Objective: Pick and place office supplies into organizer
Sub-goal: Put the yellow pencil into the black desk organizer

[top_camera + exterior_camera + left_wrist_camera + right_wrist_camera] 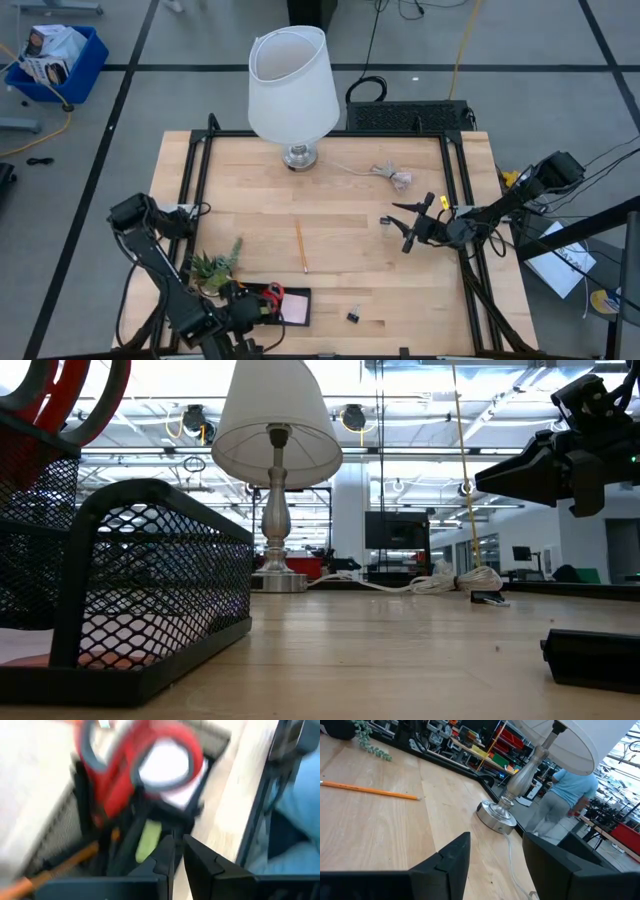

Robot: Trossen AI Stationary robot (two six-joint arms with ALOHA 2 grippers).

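The organizer (292, 306), a black mesh tray, sits at the table's near edge; in the low view its mesh wall (150, 580) fills the left. Red-handled scissors (145, 765) stand in it, handles up (60, 400), beside a pink pad (297, 311) and an orange pencil (60, 867). My left gripper (178, 851) hangs just above the organizer (60, 820), its fingers a narrow gap apart with nothing between them. Another pencil (301, 246) lies mid-table, with binder clips (354, 316) (385, 221) nearby. My right gripper (408, 228) hovers open at the right.
A white-shaded lamp (292, 85) stands at the far middle, a coiled cable bundle (395, 177) to its right. A small green plant (212, 268) sits just left of the organizer. A person (567, 800) stands beyond the table in the right wrist view.
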